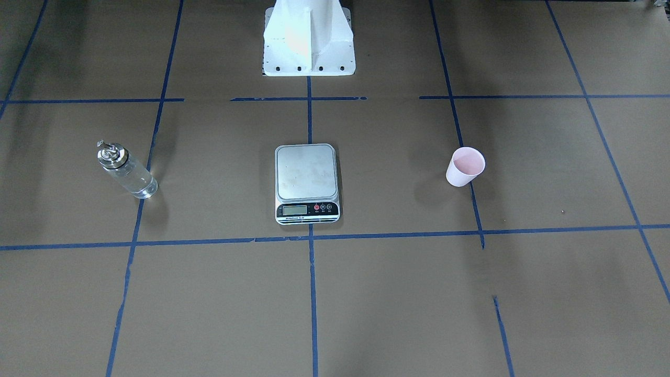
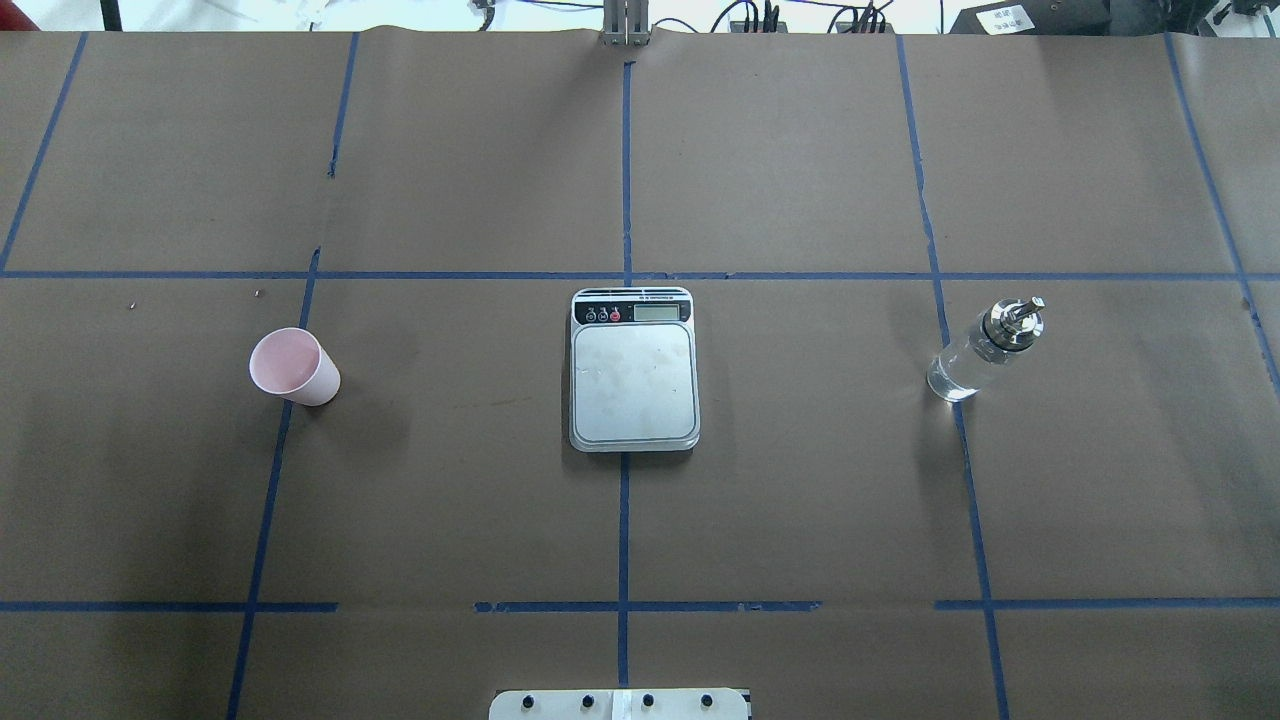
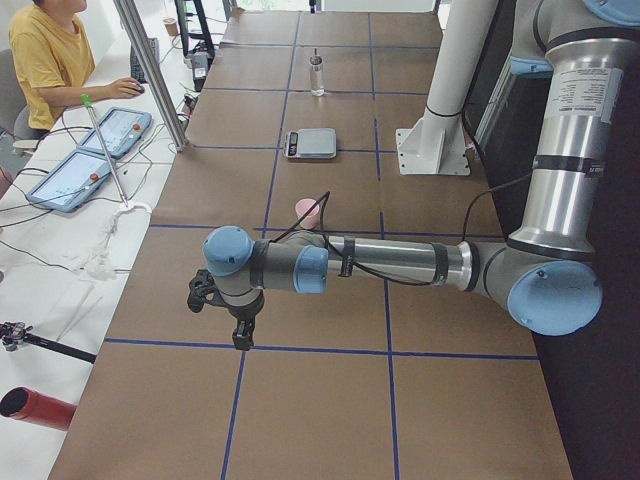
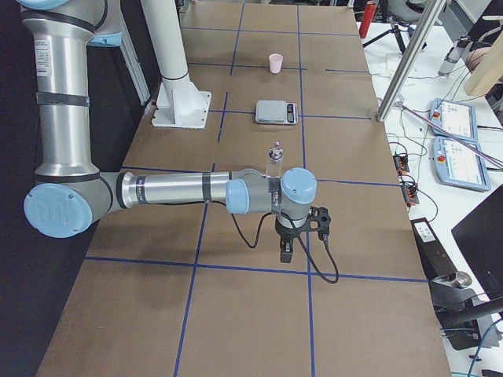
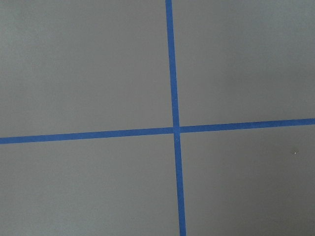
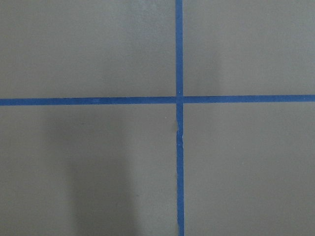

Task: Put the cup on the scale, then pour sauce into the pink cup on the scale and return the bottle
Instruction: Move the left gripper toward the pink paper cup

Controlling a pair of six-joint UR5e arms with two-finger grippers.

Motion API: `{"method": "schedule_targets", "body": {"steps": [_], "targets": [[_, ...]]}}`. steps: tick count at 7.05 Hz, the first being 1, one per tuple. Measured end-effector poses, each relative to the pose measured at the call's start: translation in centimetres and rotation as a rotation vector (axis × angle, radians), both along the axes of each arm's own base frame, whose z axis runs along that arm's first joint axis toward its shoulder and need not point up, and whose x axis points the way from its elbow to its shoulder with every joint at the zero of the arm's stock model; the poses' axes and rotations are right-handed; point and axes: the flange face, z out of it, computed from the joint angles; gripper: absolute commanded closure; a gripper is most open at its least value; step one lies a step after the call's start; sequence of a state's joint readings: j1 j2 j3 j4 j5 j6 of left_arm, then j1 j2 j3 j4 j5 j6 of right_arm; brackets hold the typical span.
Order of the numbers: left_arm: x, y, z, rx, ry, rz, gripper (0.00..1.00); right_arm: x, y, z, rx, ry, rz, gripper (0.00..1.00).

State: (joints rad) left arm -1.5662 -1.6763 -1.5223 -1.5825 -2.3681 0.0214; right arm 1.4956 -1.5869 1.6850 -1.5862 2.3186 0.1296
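The pink cup (image 1: 465,166) (image 2: 293,367) stands upright on the brown paper on my left side, empty and apart from the scale. The scale (image 1: 306,180) (image 2: 633,370) lies at the table's centre with a bare steel platform. The glass bottle (image 1: 127,171) (image 2: 985,348) with clear sauce and a silver cap stands on my right side. My left gripper (image 3: 240,335) hangs over the table's left end, well short of the cup (image 3: 307,212). My right gripper (image 4: 284,253) hangs past the bottle (image 4: 274,161) at the right end. I cannot tell whether either is open. Both wrist views show only paper and blue tape.
The white arm pedestal (image 1: 309,42) stands behind the scale. Blue tape lines (image 2: 624,520) grid the paper. A person in a yellow shirt (image 3: 45,60) sits at a side bench with tablets (image 3: 95,150). An aluminium post (image 4: 405,67) rises at the table's far edge.
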Motion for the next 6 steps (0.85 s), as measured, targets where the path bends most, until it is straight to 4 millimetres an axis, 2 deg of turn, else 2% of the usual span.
{"method": "schedule_targets", "body": {"steps": [5, 6], "targets": [[0.5, -1.2, -4.0, 0.097, -0.001, 0.003, 0.0, -0.1, -0.1, -0.9, 0.007, -0.008, 0.01, 0.0], [1.5, -1.2, -5.9, 0.147, 0.003, 0.02, 0.0, -0.2, 0.0, -1.3, 0.021, -0.025, 0.009, 0.0]]}}
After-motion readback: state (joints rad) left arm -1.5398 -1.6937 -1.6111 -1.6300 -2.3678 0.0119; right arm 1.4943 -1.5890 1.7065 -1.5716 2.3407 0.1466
